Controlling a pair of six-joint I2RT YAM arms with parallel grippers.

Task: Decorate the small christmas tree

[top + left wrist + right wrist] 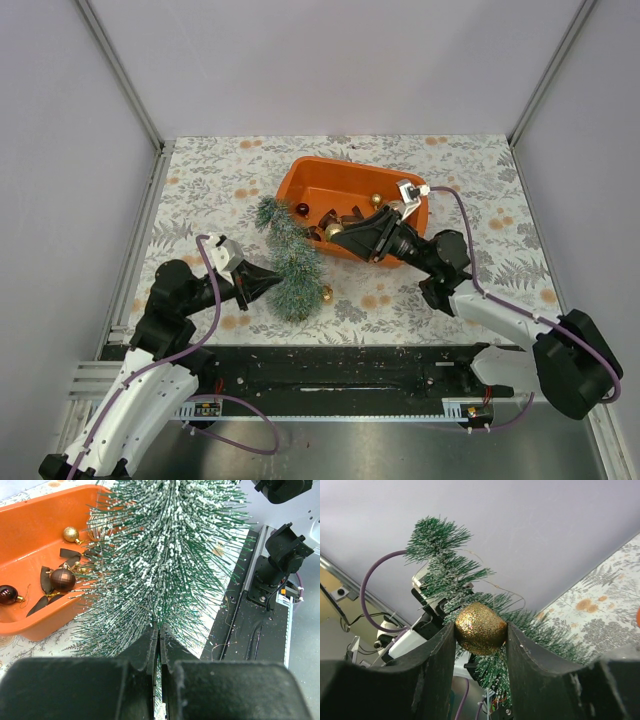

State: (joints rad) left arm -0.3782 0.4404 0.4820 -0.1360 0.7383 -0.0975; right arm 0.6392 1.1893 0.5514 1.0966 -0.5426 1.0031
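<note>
From above, the small christmas tree (288, 255) is seen standing on the floral desk (200, 180), just left of the orange tray (330, 180), with its tip pointing up. The left gripper (279, 279) is set against its wider end, and the right gripper (337, 232) is held over the tray. In the left wrist view, the jaws are pressed together among the lower needles; whether any are pinched cannot be told. A brown bauble (62, 579) is seen lying in the tray. In the right wrist view, a gold glitter bauble (481, 628) is clamped between the jaws, with the tree behind it.
</note>
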